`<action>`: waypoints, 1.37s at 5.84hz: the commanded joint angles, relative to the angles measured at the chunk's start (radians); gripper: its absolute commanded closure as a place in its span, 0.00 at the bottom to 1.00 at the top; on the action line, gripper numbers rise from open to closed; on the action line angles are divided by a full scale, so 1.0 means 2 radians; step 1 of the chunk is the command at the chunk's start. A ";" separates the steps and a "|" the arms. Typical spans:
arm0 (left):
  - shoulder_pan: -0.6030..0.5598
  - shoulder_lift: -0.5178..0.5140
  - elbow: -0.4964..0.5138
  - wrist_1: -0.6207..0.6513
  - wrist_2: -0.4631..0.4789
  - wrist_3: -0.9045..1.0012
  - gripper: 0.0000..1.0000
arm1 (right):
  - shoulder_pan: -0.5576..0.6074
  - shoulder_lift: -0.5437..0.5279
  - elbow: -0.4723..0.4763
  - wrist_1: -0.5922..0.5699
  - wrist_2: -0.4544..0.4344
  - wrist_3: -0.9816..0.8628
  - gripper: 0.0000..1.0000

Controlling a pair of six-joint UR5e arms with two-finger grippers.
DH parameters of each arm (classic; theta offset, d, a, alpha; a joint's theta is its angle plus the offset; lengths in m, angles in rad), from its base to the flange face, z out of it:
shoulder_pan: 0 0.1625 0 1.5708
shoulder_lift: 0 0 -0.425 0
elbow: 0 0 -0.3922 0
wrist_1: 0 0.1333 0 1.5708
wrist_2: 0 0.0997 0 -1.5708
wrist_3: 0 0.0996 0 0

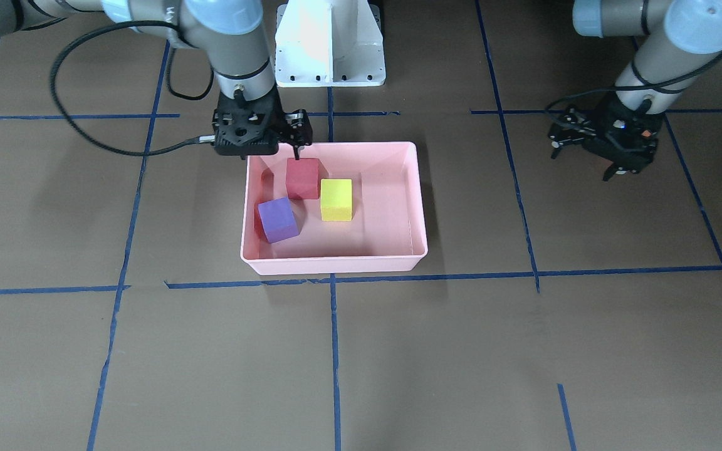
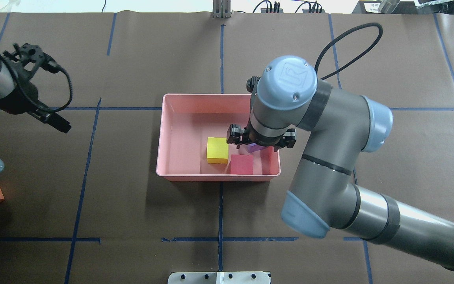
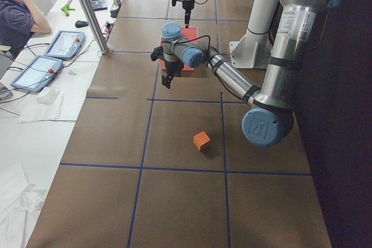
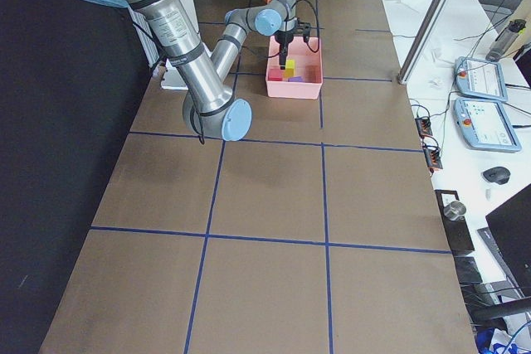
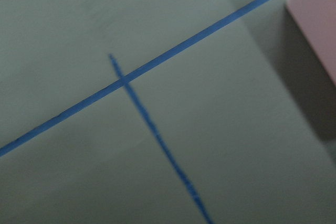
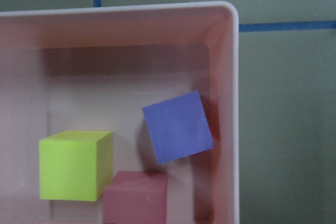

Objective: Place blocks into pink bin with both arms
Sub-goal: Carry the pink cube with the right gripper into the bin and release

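Jaws, right: the right gripper (image 1: 259, 139) hangs low over the pink bin's end on the robot's right, with nothing seen in its grip. Its fingers stand wide open.
Jaws, left: the left gripper (image 1: 612, 168) hangs above bare table, well away from the bin, with nothing seen in it. Its fingers are wide open.
Pink bin (image 1: 336, 266): sits flat near the table's middle, in front of the white pedestal (image 1: 329, 44).
Red block (image 1: 303, 178): inside the bin, beside the spot under the right gripper, near the wall on the robot's side.
Yellow block (image 1: 336, 199): inside the bin, just beside the red one, nearer the bin's middle.
Purple block (image 1: 277, 219): inside the bin, turned askew and close against the end wall on the robot's right.
Orange block (image 3: 201, 140): alone on the table (image 1: 524, 351), on the robot's left and well apart from the bin.
Table: brown covering crossed by blue tape lines.
Operator (image 3: 17, 10): sits at the side bench.
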 commanded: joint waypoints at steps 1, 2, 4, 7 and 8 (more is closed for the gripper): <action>-0.006 0.118 0.006 -0.171 -0.001 0.008 0.00 | 0.062 -0.038 0.009 -0.002 0.034 -0.122 0.00; -0.006 0.166 0.012 -0.248 -0.001 0.024 0.00 | 0.087 -0.064 0.023 -0.002 0.045 -0.176 0.00; -0.014 0.213 0.067 -0.335 -0.015 0.161 0.00 | 0.120 -0.121 0.052 0.000 0.059 -0.257 0.00; -0.014 0.217 0.153 -0.433 -0.073 0.174 0.00 | 0.120 -0.128 0.054 0.000 0.059 -0.260 0.00; -0.014 0.215 0.158 -0.433 -0.074 0.145 0.00 | 0.120 -0.129 0.053 0.000 0.058 -0.260 0.00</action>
